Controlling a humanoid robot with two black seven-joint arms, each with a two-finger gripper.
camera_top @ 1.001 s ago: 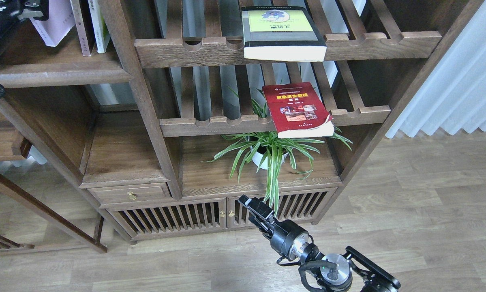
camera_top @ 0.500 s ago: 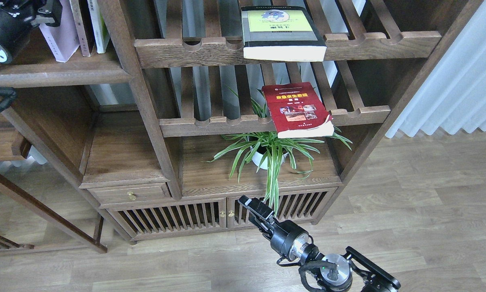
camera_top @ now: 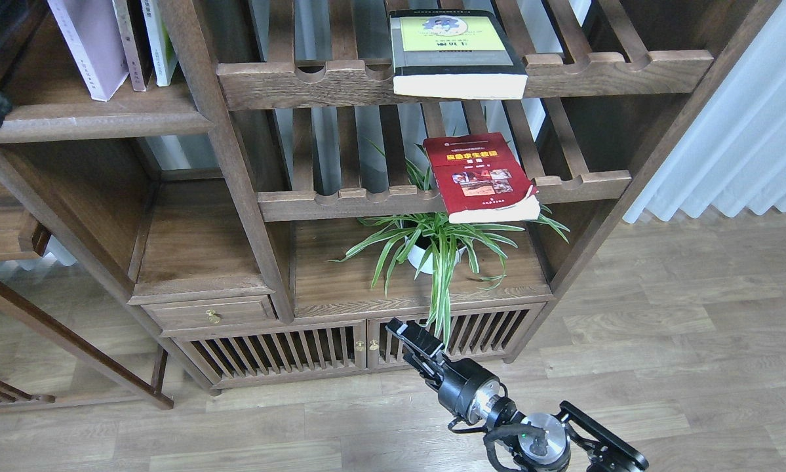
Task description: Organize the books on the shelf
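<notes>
Overhanging their slatted racks, the red book (camera_top: 481, 176) and yellow-green book (camera_top: 457, 52) could slip off if nudged; lavender book (camera_top: 88, 46) stands on the shelf (camera_top: 98, 118). Right gripper (camera_top: 407, 333) hangs low, opening unclear.

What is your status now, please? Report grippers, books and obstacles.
Right gripper low, carries nothing; left gripper unseen. Lavender book upright on shelf; red book, yellow-green book flat on slatted racks. Path unobstructed.
</notes>
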